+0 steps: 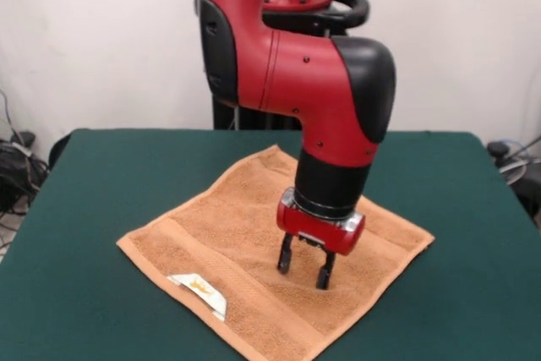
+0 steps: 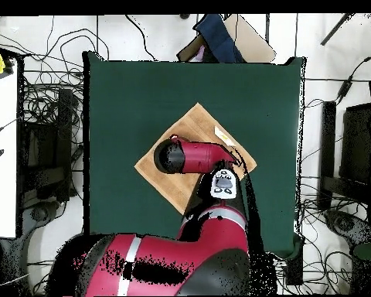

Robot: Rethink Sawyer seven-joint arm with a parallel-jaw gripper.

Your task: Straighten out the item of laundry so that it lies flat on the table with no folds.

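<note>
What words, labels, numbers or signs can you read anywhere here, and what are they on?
None can be read.
Small white label on the towel: orange marks, too blurred to read.
White plate on the robot arm in the overhead view: dark marks, too small to read.
Gripper: no text visible.

**Two cameras, one table**

The front view looks across the table [image 1: 76, 234] toward the robot, close and slightly downward, cutting off the table's near edge. The overhead view looks straight down from high up, taking in the whole table [image 2: 127, 100] and cabled floor, robot base at the bottom. Both share the towel [image 1: 228, 217] [image 2: 190, 124] and arm [image 1: 313, 82] [image 2: 192, 157].
</note>
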